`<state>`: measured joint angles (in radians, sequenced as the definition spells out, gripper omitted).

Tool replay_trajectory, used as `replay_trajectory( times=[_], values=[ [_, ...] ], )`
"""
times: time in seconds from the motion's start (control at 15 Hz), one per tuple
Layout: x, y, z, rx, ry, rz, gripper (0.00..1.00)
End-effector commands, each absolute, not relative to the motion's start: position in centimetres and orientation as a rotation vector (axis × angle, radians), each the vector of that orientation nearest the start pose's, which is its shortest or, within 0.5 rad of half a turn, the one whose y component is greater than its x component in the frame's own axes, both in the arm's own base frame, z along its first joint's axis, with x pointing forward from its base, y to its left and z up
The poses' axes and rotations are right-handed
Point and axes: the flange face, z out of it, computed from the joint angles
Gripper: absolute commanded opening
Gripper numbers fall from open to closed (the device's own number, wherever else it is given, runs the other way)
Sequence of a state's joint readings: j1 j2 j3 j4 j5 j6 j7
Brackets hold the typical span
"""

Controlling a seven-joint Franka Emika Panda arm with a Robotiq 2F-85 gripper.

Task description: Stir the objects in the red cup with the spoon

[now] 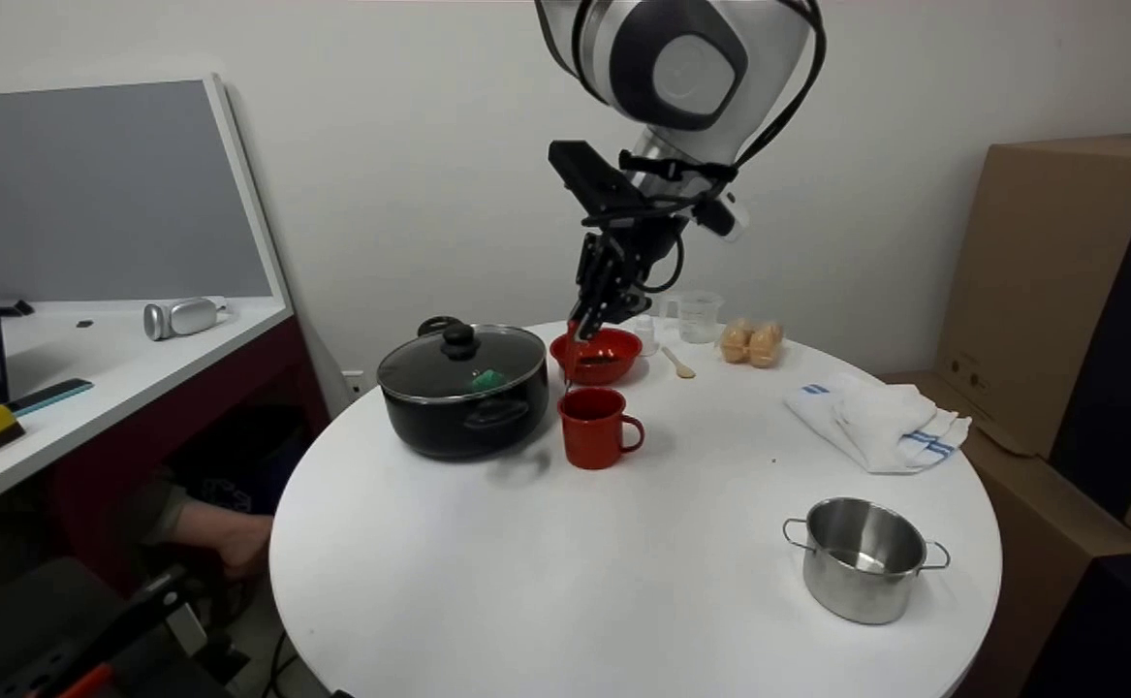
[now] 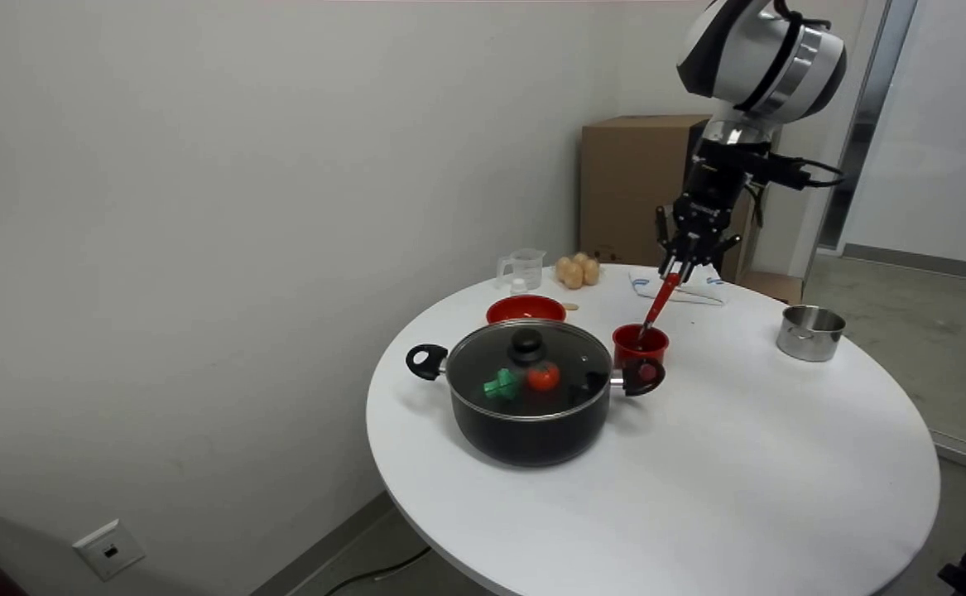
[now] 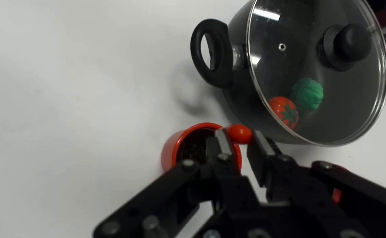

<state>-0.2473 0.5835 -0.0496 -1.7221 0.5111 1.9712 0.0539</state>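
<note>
The red cup (image 1: 584,441) stands upright on the white table, close beside the black pot. From above, dark small contents (image 3: 193,145) show inside it in the wrist view. My gripper (image 2: 678,266) is above the cup, its fingers shut on the red handle of the spoon (image 2: 662,300). That spoon slants down, with its lower end inside the cup's mouth; the tip is hidden there. In the wrist view the round end of the red handle (image 3: 239,134) shows pinched between the fingertips, and the left finger covers part of the cup.
A black pot (image 2: 524,439) with a glass lid holds a toy tomato and something green. Behind are a red bowl (image 1: 623,347), a small wooden spoon (image 1: 681,368), a clear measuring cup (image 1: 699,318) and eggs (image 1: 751,343). A towel (image 1: 875,427) and a steel pot (image 1: 856,582) lie farther off.
</note>
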Motion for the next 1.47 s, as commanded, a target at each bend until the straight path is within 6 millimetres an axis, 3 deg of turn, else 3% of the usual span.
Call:
replay_trajectory(
  times=[0.0,0.13,0.4,0.67,0.87,1.13,1.4],
  values=[
    [61.4,-13.4,22.0,-2.575,0.758,0.441,0.08],
    [61.0,-13.3,21.4,-2.575,0.765,0.462,0.08],
    [59.8,-16.1,21.3,-2.546,0.852,0.447,0.08],
    [59.1,-20.6,22.9,-2.519,0.948,0.373,0.08],
    [59.6,-21.8,24.7,-2.534,0.953,0.320,0.08],
    [61.2,-19.5,25.9,-2.563,0.876,0.298,0.08],
    [62.4,-14.2,24.4,-2.583,0.761,0.358,0.08]
  ],
)
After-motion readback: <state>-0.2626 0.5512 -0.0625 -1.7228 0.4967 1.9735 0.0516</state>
